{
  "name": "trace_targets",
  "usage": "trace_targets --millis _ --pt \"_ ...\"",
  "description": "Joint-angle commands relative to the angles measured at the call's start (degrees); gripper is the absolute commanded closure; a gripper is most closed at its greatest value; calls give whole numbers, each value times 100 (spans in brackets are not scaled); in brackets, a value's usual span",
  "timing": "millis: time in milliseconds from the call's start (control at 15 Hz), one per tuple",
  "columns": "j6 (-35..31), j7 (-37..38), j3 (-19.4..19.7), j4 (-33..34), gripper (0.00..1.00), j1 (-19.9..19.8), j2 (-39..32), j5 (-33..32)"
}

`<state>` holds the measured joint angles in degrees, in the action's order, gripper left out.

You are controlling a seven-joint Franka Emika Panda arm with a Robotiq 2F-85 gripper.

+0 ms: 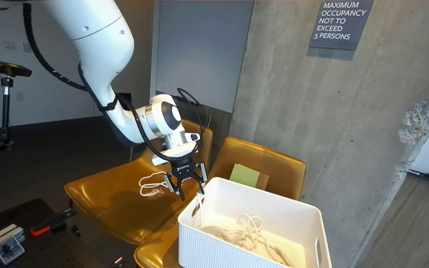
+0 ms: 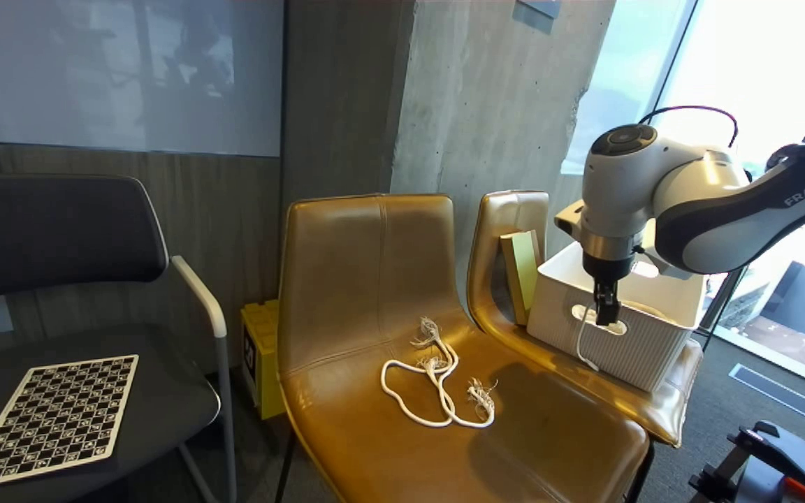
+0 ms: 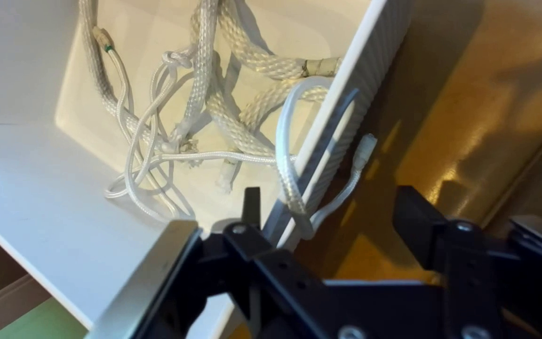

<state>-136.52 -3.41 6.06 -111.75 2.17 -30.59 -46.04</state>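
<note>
My gripper [image 1: 192,195] is open and empty above the short side of a white ribbed box [image 1: 199,247]. In the wrist view, the spread fingers [image 3: 327,207] straddle the box rim, one over the inside and one outside over the tan chair seat. A thin white rope [image 3: 292,183] drapes over that rim between the fingers, seemingly untouched. Its capped end hangs outside, as in an exterior view [image 2: 581,342]. Several thicker ropes [image 3: 200,70] and a thin tangled cord [image 3: 132,174] lie in the box. Another white rope with frayed ends [image 2: 483,399] lies on the neighbouring tan chair [image 2: 367,279].
The box stands on a second tan chair [image 1: 270,156]; a green-faced flat object [image 2: 523,269] leans behind it. A concrete wall [image 1: 330,111] rises behind. A dark chair [image 2: 46,230] bears a patterned board [image 2: 53,412]; a yellow box [image 2: 263,360] stands beside it. A worktable with tools [image 1: 47,227] is nearby.
</note>
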Motion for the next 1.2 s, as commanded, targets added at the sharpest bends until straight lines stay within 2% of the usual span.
trace_targets --millis 0,400,533,667,733,1000,1133 --pt "-9 203 21 119 38 29 -35 -224" --pt "-5 281 29 176 38 25 -15 -283" --pt "-6 290 30 179 49 19 6 -287" --pt "-2 298 39 183 76 15 27 -302" --pt "4 319 52 190 82 19 49 -332" --pt "22 431 77 213 89 16 108 -450" --pt "40 516 81 214 88 23 115 -471"
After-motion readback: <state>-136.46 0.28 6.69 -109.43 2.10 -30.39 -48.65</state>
